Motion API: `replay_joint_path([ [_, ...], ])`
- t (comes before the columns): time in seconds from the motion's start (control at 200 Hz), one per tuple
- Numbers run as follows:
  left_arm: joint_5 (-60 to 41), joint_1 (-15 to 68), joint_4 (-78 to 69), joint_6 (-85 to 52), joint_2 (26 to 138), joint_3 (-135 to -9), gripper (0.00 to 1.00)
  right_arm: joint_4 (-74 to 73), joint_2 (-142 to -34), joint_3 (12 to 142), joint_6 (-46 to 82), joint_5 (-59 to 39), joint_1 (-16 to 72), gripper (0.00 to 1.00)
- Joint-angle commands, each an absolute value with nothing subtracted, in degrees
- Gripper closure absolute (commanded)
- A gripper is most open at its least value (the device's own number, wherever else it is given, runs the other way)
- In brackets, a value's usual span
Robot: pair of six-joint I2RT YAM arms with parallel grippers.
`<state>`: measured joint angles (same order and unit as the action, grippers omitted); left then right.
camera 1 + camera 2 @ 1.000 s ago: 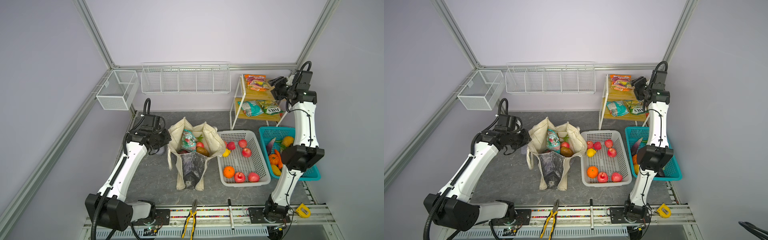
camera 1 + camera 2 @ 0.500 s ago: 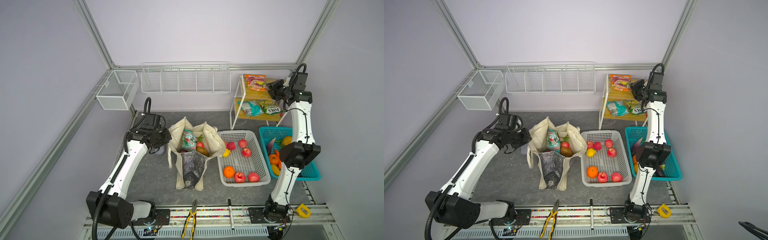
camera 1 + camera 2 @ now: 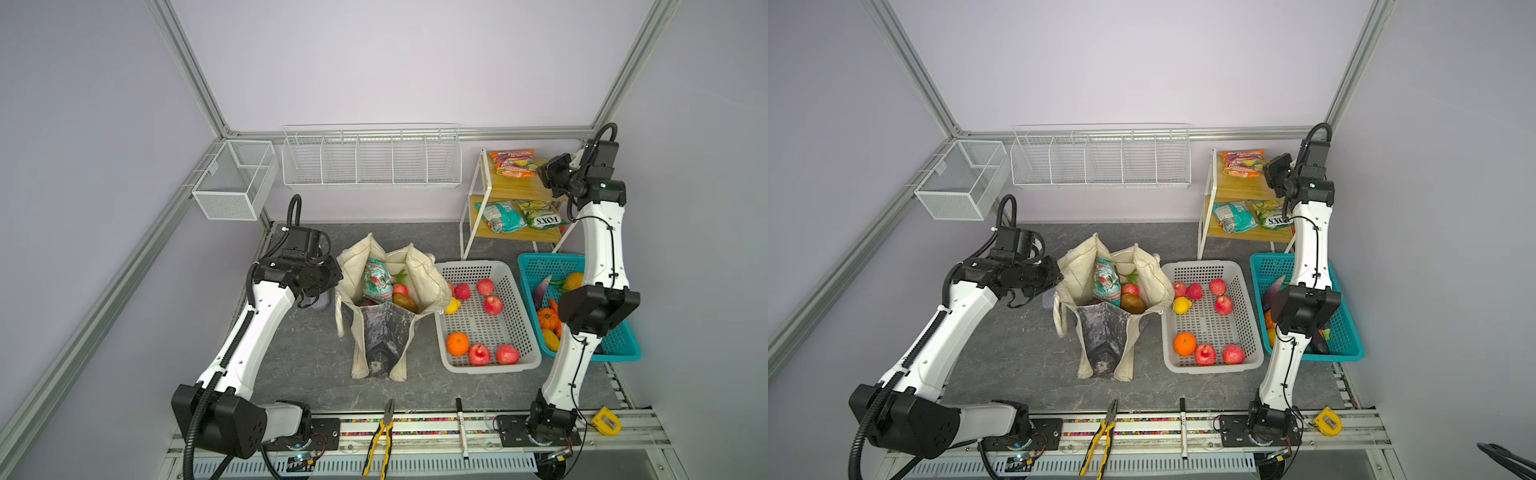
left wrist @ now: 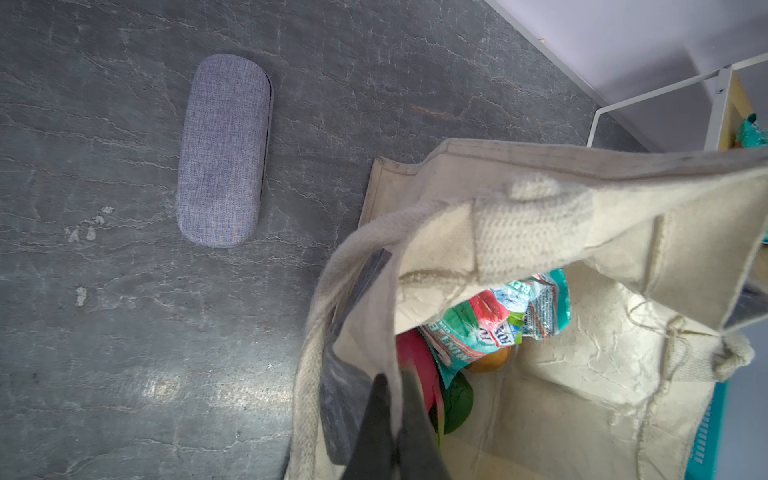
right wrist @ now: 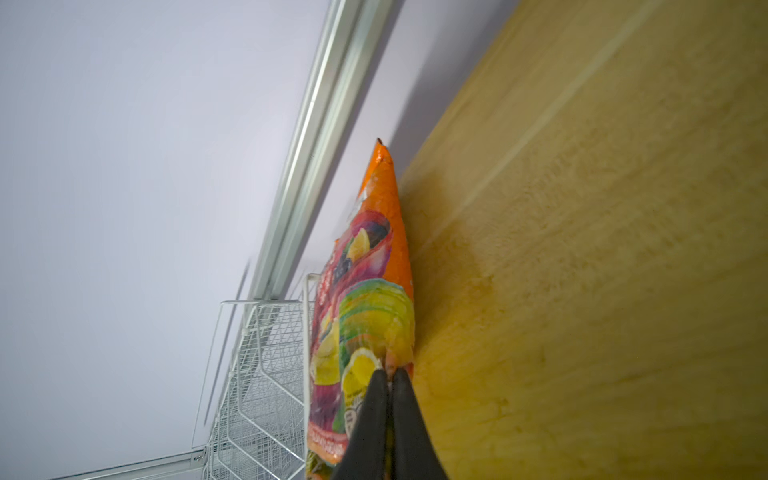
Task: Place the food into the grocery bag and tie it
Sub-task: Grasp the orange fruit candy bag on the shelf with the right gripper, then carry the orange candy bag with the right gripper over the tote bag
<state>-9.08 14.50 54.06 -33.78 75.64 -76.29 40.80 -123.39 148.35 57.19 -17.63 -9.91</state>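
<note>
The cream grocery bag (image 3: 386, 332) stands open mid-table, showing in both top views (image 3: 1104, 328). Inside it lie a teal snack packet (image 3: 376, 282), a red fruit (image 3: 400, 289) and a brown fruit (image 3: 405, 301). My left gripper (image 4: 394, 380) is shut on the bag's rim (image 4: 540, 232), at the bag's left side (image 3: 336, 286). My right gripper (image 5: 390, 374) is shut on the edge of an orange snack packet (image 5: 370, 299), which lies on the top board of the wooden shelf (image 3: 515, 191). In a top view that gripper (image 3: 540, 174) is beside the packet (image 3: 513, 164).
A white basket (image 3: 490, 368) holds red fruits and an orange; a teal basket (image 3: 615, 349) holds vegetables behind my right arm. Two packets (image 3: 500, 216) lie on the lower shelf. A grey case (image 4: 222, 149) lies left of the bag. Pliers (image 3: 382, 432) rest on the front rail.
My right gripper has shifted a little left onto the orange packet and closed on its edge. The left arm and the bag have not moved.
</note>
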Motion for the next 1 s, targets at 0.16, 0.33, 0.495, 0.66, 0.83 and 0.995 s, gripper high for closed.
replay_joint_path([
  [0.16,-10.0,14.1,53.3,-33.3,74.3,-76.6,1.0,34.0,-114.4,150.5,54.6,-19.0,-9.1,0.93],
  [0.33,-10.0,14.2,53.6,-33.3,73.7,-76.2,1.0,31.5,-108.2,148.8,51.9,-22.1,-7.6,0.93],
  [0.495,-10.1,14.1,53.8,-33.5,72.8,-75.6,1.0,31.1,-102.1,144.7,47.1,-24.2,-4.1,0.93],
  [0.66,-10.1,14.2,53.7,-33.7,71.9,-75.0,1.0,32.1,-97.3,139.6,44.7,-26.2,1.7,0.93],
  [0.83,-9.8,14.1,53.7,-33.7,71.6,-74.7,1.0,33.6,-93.7,133.3,40.5,-25.9,11.3,0.93],
  [0.995,-9.9,14.1,52.8,-34.4,71.8,-74.4,1.0,35.9,-93.0,128.3,35.5,-24.1,24.1,0.93],
])
